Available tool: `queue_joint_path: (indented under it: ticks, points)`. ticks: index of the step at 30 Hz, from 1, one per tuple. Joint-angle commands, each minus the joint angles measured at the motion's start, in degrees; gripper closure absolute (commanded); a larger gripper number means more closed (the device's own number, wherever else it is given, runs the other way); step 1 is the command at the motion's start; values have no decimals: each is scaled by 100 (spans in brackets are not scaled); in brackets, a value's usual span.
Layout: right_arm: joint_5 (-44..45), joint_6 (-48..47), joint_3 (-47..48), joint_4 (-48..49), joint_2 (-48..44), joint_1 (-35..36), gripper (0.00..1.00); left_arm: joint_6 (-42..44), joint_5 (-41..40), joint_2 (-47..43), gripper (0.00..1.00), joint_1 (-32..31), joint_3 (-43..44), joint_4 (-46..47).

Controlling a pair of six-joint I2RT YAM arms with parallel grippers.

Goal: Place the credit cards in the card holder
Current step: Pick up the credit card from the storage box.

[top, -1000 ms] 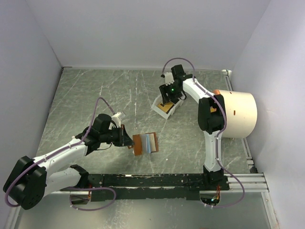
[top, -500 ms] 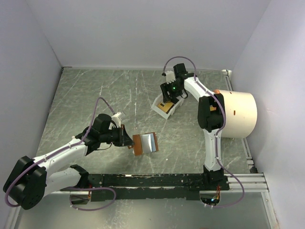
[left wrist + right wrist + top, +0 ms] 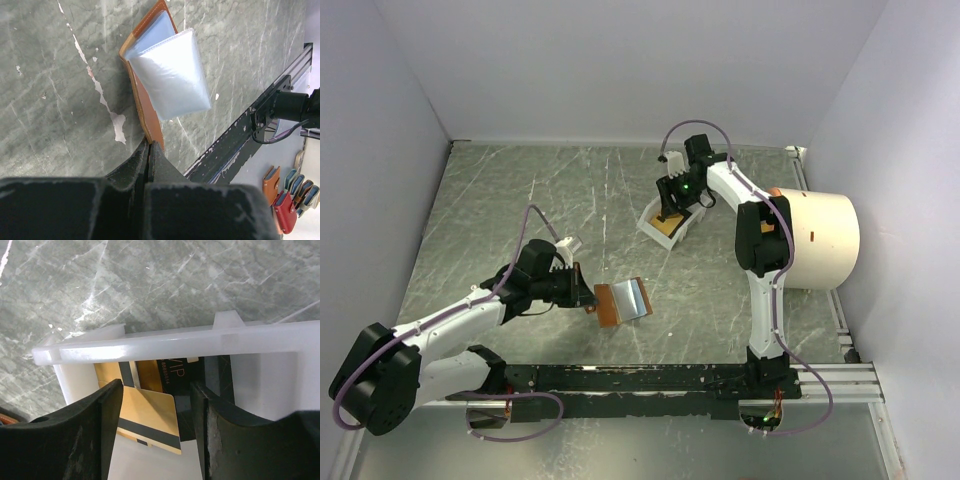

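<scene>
The brown card holder [image 3: 621,300] lies open on the table, its shiny clear pockets [image 3: 170,75] fanned up. My left gripper [image 3: 588,297] is shut on the holder's brown edge [image 3: 150,117] at its left side. The gold credit cards [image 3: 145,412], with black stripes, lie in the white tray [image 3: 672,224] beside a black card [image 3: 187,375]. My right gripper [image 3: 670,212] is open, its fingers down inside the tray on either side of the top gold card, not closed on it.
A large cream cylinder [image 3: 818,238] stands at the right beside the right arm. A black rail [image 3: 650,378] runs along the near table edge. Several spare coloured holders [image 3: 287,192] sit beyond the rail.
My right gripper has shifted slightly over the tray. My left gripper, still holding the card holder, has barely moved.
</scene>
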Motion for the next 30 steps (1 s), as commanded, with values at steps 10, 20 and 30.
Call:
queue_joint_path:
  ticks: [10, 20, 30]
  points:
    - [-206, 154, -390, -515, -162, -191, 79, 81, -26, 1, 93, 21, 158, 12]
    - [7, 318, -240, -414, -394, -204, 100, 81, -220, -29, 93, 22, 157, -135]
    - [385, 762, 26, -649, -846, -148, 100, -5, -621, 401, 91, 21, 287, -477]
